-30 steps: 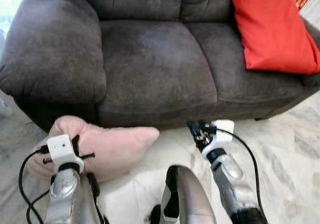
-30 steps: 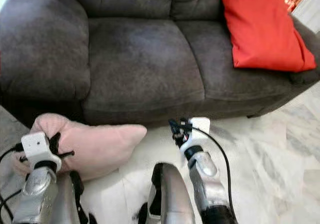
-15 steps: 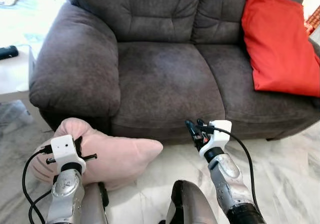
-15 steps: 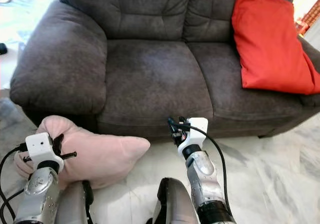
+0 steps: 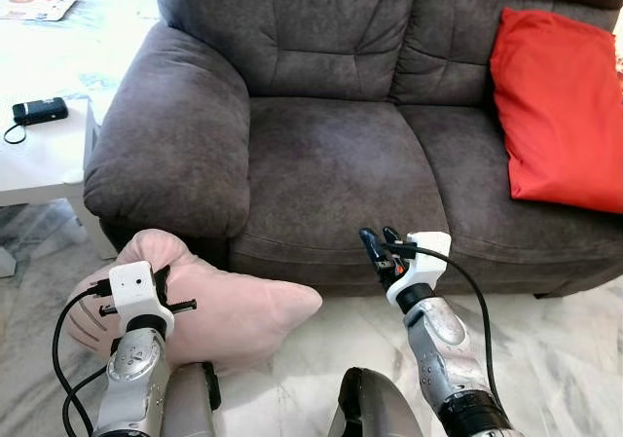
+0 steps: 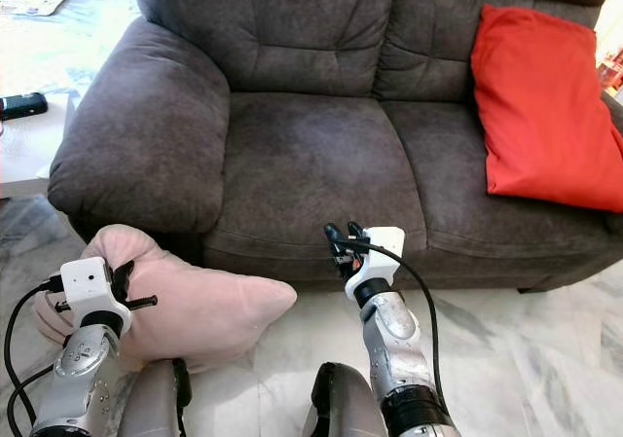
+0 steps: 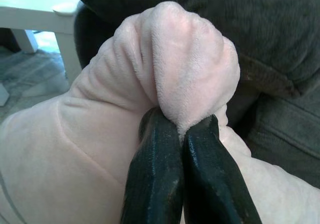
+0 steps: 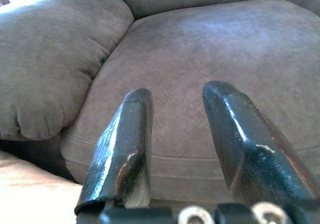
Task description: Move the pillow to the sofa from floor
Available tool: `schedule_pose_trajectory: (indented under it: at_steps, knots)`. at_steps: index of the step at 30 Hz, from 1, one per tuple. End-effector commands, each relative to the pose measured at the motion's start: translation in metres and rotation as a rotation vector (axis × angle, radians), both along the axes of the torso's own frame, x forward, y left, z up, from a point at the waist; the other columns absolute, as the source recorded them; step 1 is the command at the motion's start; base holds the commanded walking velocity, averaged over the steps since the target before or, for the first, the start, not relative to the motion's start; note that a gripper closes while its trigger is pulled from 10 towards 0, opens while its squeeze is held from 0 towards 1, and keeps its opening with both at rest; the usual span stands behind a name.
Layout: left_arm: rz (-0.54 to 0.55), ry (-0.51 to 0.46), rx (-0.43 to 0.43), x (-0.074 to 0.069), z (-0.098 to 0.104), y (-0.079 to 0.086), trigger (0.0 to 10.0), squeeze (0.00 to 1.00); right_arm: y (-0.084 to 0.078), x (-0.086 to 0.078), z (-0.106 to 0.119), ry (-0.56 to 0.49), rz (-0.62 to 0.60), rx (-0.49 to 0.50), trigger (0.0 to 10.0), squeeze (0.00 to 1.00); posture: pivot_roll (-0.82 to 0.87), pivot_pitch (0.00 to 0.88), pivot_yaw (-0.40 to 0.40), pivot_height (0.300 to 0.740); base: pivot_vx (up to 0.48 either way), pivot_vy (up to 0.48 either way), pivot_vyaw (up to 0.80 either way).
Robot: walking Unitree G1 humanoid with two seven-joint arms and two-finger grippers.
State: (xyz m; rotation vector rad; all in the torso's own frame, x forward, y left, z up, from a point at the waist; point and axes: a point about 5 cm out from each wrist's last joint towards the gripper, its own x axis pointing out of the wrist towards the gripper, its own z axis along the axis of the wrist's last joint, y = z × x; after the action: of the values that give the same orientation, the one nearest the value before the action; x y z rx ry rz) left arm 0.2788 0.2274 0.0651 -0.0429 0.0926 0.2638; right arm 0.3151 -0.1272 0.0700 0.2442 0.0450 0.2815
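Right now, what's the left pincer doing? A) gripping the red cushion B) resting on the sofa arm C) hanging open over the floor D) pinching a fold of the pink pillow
D: the left pincer is shut on a bunched fold of the pink pillow.

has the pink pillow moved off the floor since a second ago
Yes. The pink pillow now hangs by the sofa's left arm, pinched by the left gripper; the camera shifted.

view tilted up, white side table (image 5: pixel 44 160) now visible beside sofa (image 5: pixel 321 164)

Red cushion (image 5: pixel 563 116) cut by right edge; left arm hides pillow's (image 5: pixel 234 306) near side.
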Motion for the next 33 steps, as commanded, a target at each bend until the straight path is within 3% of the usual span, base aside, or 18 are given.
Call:
schedule_pose_trajectory:
  at_steps: [1,33]
  knots:
    - [-0.013,-0.137,0.049,0.0099,0.0271,-0.0009,10.0,0.0,-0.0053,0.0022,0.0003,0.003,-0.015,-0.001,10.0,0.0,0.19,0.0,-0.154,0.621,0.0,0.0,0.0]
    - [-0.021,-0.139,0.055,0.0131,0.0276,-0.0038,10.0,0.0,-0.0045,0.0075,0.0076,-0.037,-0.02,0.021,10.0,0.0,0.19,0.008,-0.156,0.654,0.0,0.0,0.0]
